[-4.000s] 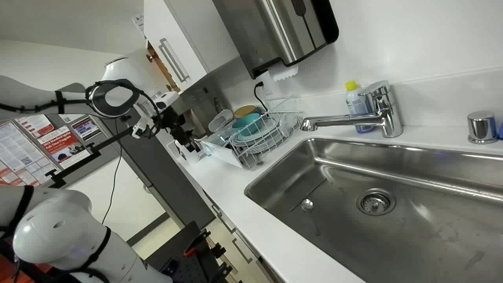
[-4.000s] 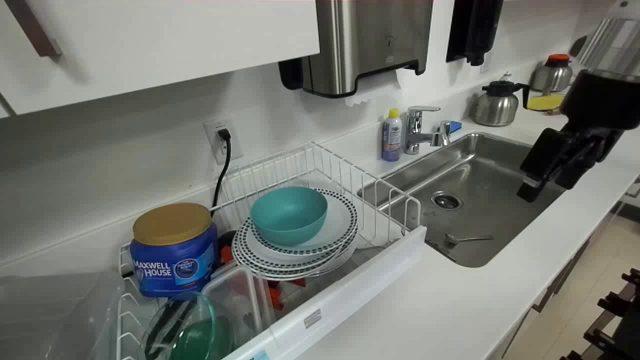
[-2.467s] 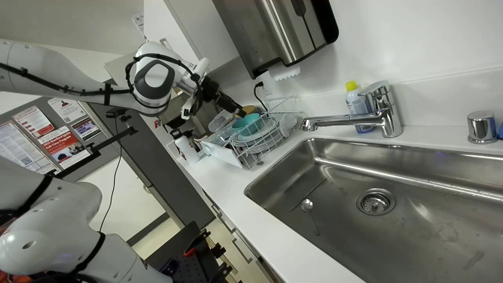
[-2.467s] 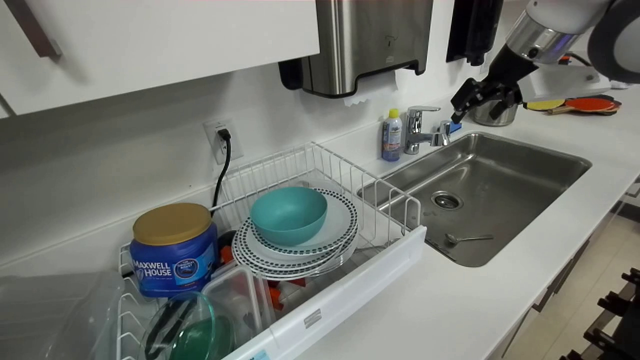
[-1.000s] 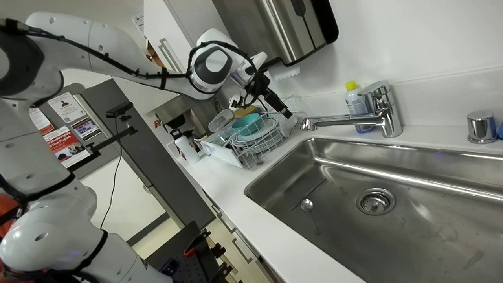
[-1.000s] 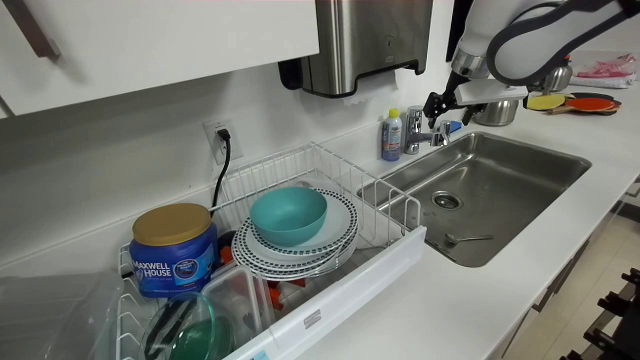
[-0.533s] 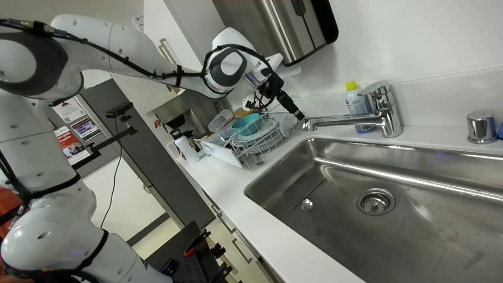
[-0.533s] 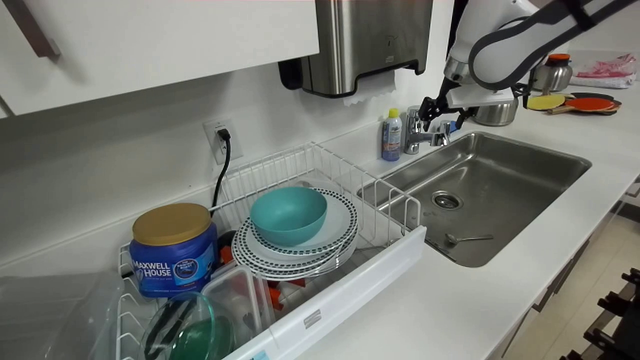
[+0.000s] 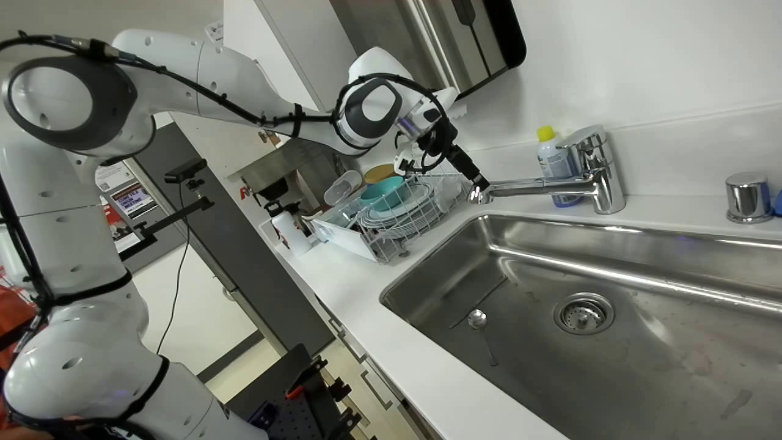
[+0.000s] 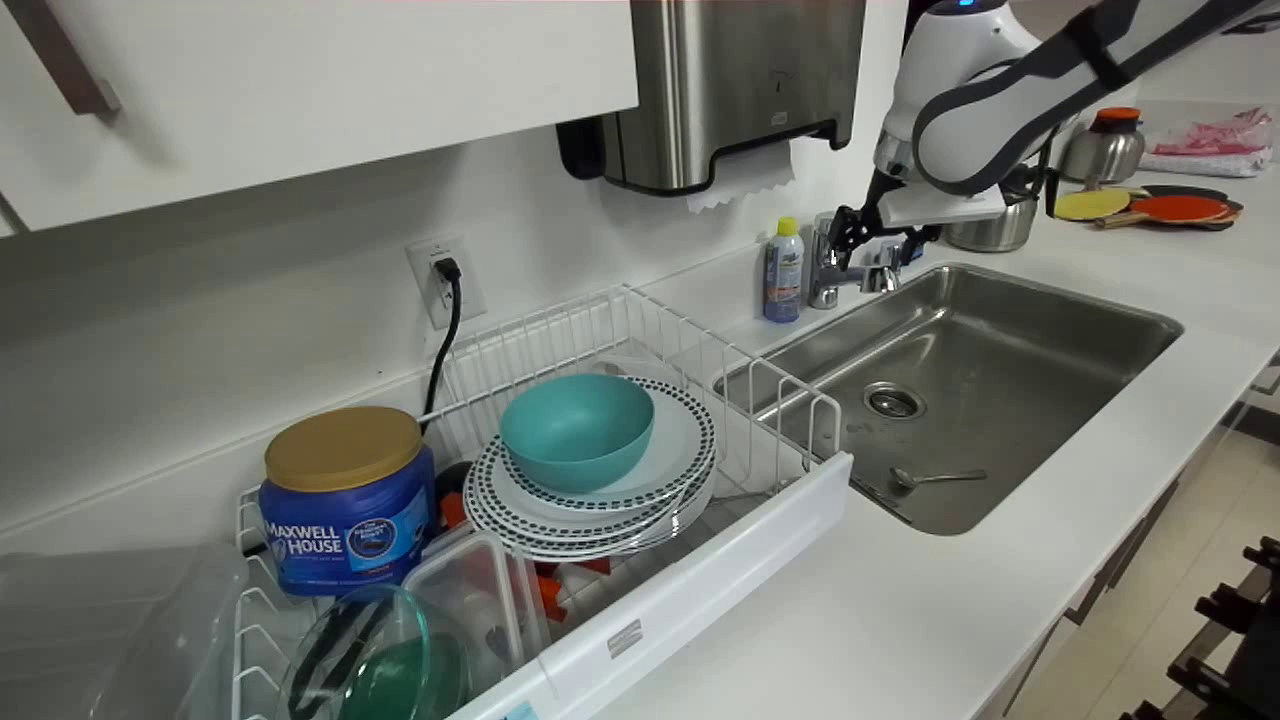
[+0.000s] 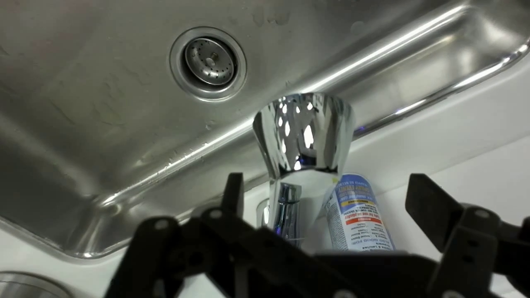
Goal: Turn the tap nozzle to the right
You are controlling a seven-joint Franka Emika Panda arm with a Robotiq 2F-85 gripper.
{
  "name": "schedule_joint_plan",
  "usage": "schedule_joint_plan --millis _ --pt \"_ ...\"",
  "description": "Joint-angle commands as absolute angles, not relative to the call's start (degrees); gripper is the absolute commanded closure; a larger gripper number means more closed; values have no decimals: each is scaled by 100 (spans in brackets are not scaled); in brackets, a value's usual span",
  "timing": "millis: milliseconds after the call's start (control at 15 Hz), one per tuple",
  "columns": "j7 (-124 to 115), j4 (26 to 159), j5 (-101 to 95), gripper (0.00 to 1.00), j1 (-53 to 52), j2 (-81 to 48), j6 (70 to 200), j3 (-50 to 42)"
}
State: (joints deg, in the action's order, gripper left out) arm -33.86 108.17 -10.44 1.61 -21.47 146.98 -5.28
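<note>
The chrome tap nozzle shows in both exterior views (image 9: 537, 186) (image 10: 878, 281); in the first of these it reaches left from its chunky base (image 9: 605, 183). My gripper (image 9: 482, 182) (image 10: 878, 256) is at the nozzle's down-turned tip. In the wrist view my gripper (image 11: 326, 182) is open, its two black fingers well apart. There the nozzle (image 11: 306, 128) lies between the fingers, closer to the finger on the picture's left. I see a gap on both sides in that view. Whether any part touches the nozzle I cannot tell.
A spray can (image 9: 557, 164) (image 11: 360, 211) stands beside the faucet. A wire dish rack (image 10: 690, 590) with plates and a teal bowl is beside the sink (image 10: 1010, 370). A towel dispenser (image 10: 740, 100) hangs above. A short chrome fitting (image 9: 750, 198) stands further along.
Over four seconds my gripper has moved across past the dish rack and down to the nozzle's tip. In the last second it has come lower and closer. The nozzle has not visibly moved.
</note>
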Motion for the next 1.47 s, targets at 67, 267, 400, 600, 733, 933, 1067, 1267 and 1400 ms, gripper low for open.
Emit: schedule_joint_plan --millis 67,267,400,600,733,933,1067,1267,1400 --pt "-3222 10525 -812 34 -8 -2354 14468 -709" --pt "-3225 10536 -781 57 -9 -2372 14462 -758" --pt "-3240 10564 -782 72 5 -2354 14450 -815" --pt "-3274 10592 -794 79 12 -2343 14449 -881" --pt "-3296 10614 -852 79 14 -2341 14443 -944" --pt "-3201 10661 -913 79 76 -2319 14440 -1030" --pt "-2975 10689 -912 79 140 -2291 14435 -1072" --pt "-2518 10732 -881 79 249 -2241 14434 -1126" --pt "-2216 10721 -863 79 333 -2233 14387 -1164"
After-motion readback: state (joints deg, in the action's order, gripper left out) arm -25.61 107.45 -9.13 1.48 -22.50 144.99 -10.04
